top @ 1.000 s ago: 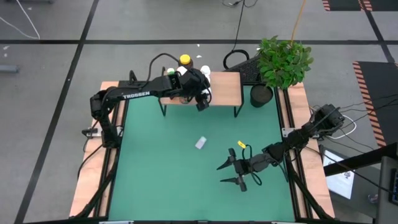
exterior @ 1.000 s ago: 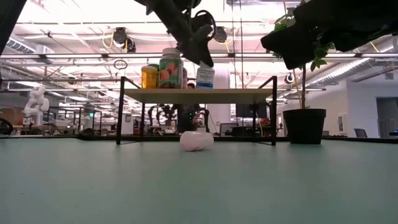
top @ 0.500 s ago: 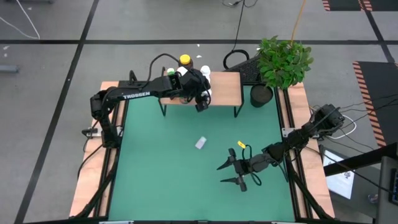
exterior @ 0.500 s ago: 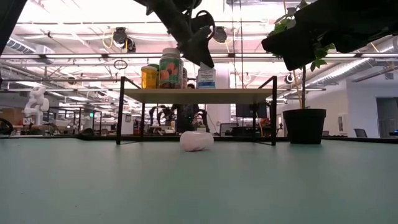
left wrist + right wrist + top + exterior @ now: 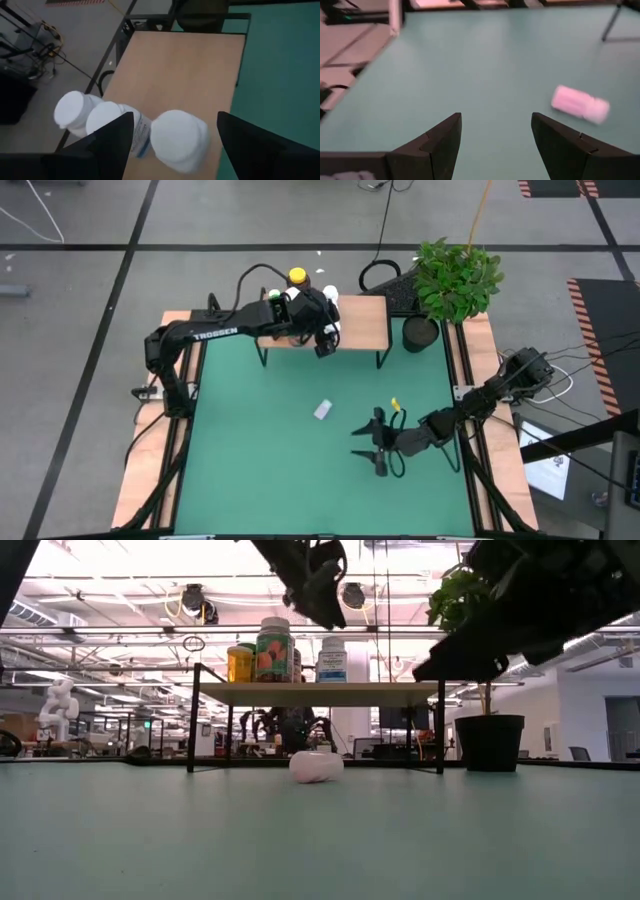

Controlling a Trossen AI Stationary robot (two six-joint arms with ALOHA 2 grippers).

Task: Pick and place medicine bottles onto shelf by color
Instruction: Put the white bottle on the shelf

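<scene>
The left gripper (image 5: 322, 340) hangs spread wide, empty, over white-capped bottles (image 5: 179, 140) on the shelf (image 5: 362, 320). Mid-mat, a pale lilac bottle (image 5: 322, 410) lies on its side. Right of it, the right gripper (image 5: 368, 443) hovers, fingers apart, empty.

The shelf (image 5: 192, 70) is topped with pale, smooth, matt wood and carried on thin black metal legs. A matt green mat (image 5: 260, 450) is spread over the desk. The white bottle caps (image 5: 179, 139) look like smooth plastic. The pale lilac bottle (image 5: 580, 104) appears softly matt.
</scene>
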